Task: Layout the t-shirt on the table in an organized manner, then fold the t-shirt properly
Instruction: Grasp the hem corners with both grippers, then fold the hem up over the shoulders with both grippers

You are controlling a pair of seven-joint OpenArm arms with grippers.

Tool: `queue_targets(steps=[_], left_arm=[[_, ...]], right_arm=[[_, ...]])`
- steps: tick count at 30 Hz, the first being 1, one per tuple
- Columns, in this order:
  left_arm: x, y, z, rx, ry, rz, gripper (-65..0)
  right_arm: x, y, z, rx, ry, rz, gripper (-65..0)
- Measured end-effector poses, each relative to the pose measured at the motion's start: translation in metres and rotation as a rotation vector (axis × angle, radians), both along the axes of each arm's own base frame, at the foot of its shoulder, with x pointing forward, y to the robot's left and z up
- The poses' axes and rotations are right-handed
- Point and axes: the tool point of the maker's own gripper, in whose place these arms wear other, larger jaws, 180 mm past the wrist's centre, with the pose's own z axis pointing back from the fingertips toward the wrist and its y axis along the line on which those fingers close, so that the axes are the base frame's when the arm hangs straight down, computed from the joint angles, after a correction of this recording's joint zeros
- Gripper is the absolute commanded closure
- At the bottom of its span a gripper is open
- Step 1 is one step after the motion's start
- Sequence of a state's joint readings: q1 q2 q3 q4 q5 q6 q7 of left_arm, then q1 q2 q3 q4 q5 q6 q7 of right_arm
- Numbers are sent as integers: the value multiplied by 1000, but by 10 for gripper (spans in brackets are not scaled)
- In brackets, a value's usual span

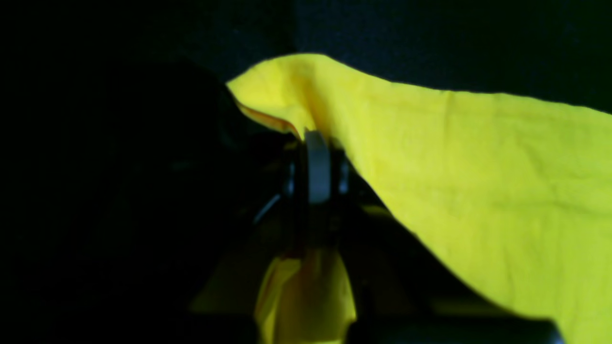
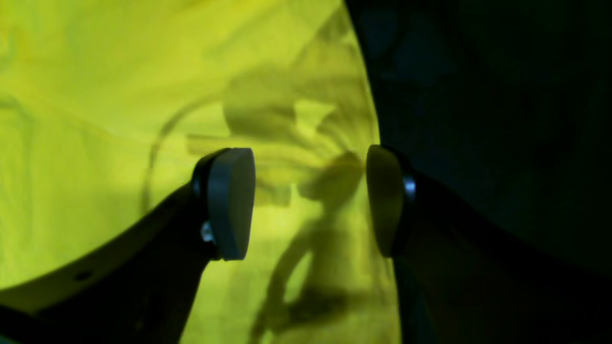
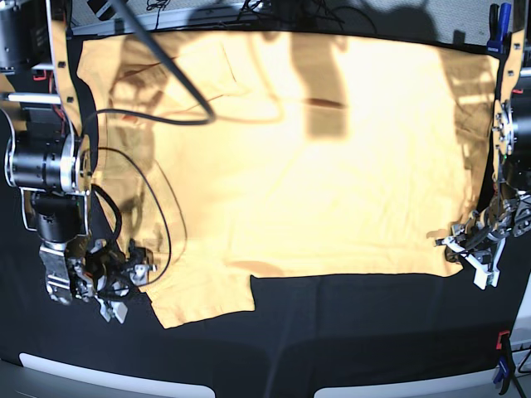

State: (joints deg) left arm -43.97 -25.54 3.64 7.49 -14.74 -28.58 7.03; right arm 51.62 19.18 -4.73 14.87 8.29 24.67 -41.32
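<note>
Across the table (image 3: 373, 332), on black cloth, lies the t-shirt (image 3: 274, 191), yellow-orange, spread wide w/ a few creases; no container is seen. L gripper (image 1: 306, 138), at the shirt's corner on the base view's lower R, is closed w/ a pinch of fabric betw. its tips; the corner pokes out past them, cloth also showing below. R gripper (image 2: 308, 200), near the shirt's edge on the base view's lower L, has its fingers spread wide, nothing gripped; one finger is over the fabric, the other at the edge; whether they touch cloth can't be told. Near R gripper, a flap of shirt juts beyond the long lower edge.

Other items: red-and-blue clamp (image 3: 503, 356) at table edge, base view's lower R; blue clamp (image 3: 500, 25) at upper R; dark cable (image 3: 158, 50) looping over the shirt's upper L part, base view; shadows of arm & cable on the fabric.

Hard to make out: L wrist view v. dark around the gripper, its body lost in black; both arms cut off by the base view's frame; shirt's far side partly behind R arm & cable.
</note>
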Motion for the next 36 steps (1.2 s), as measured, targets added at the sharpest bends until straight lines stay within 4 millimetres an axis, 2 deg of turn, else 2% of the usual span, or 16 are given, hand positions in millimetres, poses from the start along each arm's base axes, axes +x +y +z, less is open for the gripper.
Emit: queue_targets(steps=[3, 6, 11, 14, 18, 23, 24, 27, 30, 34, 36], left_arm=[[0, 0, 0, 0, 0, 0, 0], [0, 0, 0, 0, 0, 0, 0], [0, 0, 0, 0, -3, 1, 0], [0, 0, 0, 0, -3, 1, 0], [0, 0, 0, 0, -4, 1, 0], [2, -1, 1, -23, -10, 17, 0], [2, -1, 1, -24, -10, 16, 0], [2, -2, 2, -23, -9, 14, 0], [5, -11, 11, -39, -42, -46, 0], [11, -23, 25, -28, -91, -105, 0], [8, -21, 25, 11, -107, -96, 0]], right_arm=[[-7, -12, -8, -62, 23, -7, -355], [-5, -20, -9, -114, 2, -3, -355], [-1, -26, -6, -117, -28, -11, -355], [-7, -26, -12, -114, -16, -12, -350], [-11, -24, -20, -91, -28, -25, -249], [-7, -6, -23, -15, -91, 52, -27], [-7, -4, -23, -9, -95, 60, 0], [-3, -2, -21, -5, -121, 60, 0], [-2, -3, -19, -16, -129, 74, 0], [-6, 8, -11, 12, -139, 212, 0], [-6, 15, -5, 29, -152, 239, 0]])
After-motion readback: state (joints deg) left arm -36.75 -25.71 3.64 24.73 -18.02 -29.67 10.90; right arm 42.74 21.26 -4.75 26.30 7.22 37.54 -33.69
